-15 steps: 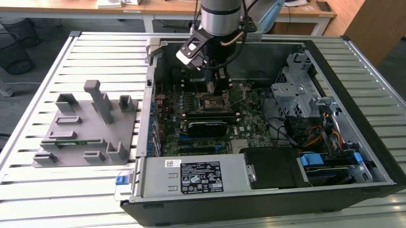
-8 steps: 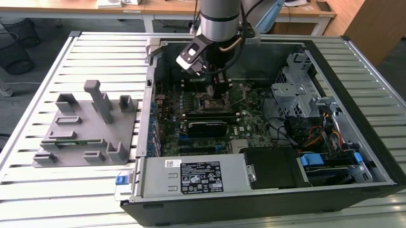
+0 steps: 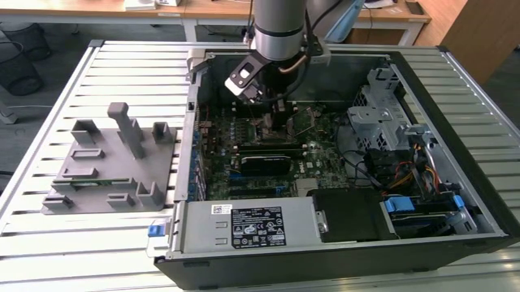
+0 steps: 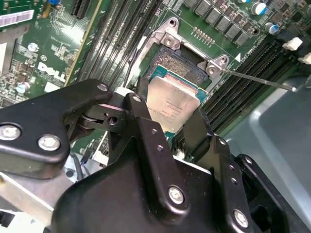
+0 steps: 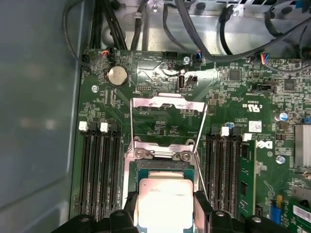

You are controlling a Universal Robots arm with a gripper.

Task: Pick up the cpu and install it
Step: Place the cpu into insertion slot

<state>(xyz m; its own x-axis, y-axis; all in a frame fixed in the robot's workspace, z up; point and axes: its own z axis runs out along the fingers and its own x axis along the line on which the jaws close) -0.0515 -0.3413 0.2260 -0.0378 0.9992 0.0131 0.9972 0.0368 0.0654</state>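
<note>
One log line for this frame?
hand: shut on cpu | cpu: over open socket | load plate: flipped up | seated: cannot tell

We take this for a robotics lab set up in an office-like room. An open computer case lies on its side on a slatted metal table, with the motherboard exposed. A robot arm reaches down into the case, its gripper clamped on the cpu at the socket. Beside the case, on the exterior view's left, sits a grey fixture block. Beyond the case we see pale wooden desks and a black mesh bin on the floor.
</note>
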